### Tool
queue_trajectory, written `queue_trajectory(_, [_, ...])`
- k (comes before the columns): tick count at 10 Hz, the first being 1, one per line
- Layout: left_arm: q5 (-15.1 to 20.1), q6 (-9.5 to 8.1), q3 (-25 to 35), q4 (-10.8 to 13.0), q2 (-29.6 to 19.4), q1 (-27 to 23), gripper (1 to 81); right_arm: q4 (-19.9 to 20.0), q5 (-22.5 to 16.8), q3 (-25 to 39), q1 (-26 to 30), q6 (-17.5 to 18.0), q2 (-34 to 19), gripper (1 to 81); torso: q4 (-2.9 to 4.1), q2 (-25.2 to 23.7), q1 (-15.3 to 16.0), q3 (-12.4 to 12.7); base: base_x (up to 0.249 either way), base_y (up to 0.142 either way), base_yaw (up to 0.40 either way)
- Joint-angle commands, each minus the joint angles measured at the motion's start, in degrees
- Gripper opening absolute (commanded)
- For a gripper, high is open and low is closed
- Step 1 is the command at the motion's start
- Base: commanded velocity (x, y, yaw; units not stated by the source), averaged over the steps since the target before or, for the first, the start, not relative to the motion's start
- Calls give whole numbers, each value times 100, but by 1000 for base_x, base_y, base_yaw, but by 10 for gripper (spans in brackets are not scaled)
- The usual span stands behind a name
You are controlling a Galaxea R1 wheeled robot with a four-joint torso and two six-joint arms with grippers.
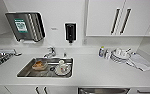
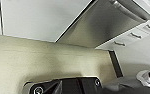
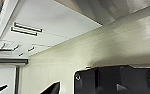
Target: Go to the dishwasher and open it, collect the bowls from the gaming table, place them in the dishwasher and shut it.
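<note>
One sink [image 1: 23, 72], one tap [image 1: 50, 52], two wall dispensers [image 1: 70, 32], one dishwasher [image 1: 103, 90], one dish stack [image 1: 119, 55]

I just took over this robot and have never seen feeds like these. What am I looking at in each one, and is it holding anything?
You are driving a wheeled robot with two arms. The head view looks down on a white kitchen counter with a steel sink holding dishes, a tap, and stacked white dishes to the right. The steel strip at the bottom edge is the top of the dishwasher. The left wrist view looks along the arm at the dishwasher's steel front and bar handle. The right wrist view shows white cabinet doors and floor. I can't tell if either gripper holds anything.
</note>
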Motion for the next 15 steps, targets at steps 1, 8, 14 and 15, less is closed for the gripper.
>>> queue_trajectory(1, [133,11,608,132,-770,-532,811,62,-205,196,414,19,-242,811,0,-568,367,-338,0,0,0])
queue_trajectory(8, [1574,-59,889,-773,-199,-2325,811,62,-213,38,501,19,-22,811,0,-1812,1160,-347,0,0,0])
queue_trajectory(14, [1662,-51,854,-782,-112,-2396,811,168,-389,494,1240,660,-636,811,0,-2866,1818,-1178,0,0,0])
queue_trajectory(15, [1662,-51,845,-764,-76,-2396,811,168,-407,601,1362,758,-787,811,0,-3060,1941,-1359,0,0,0])
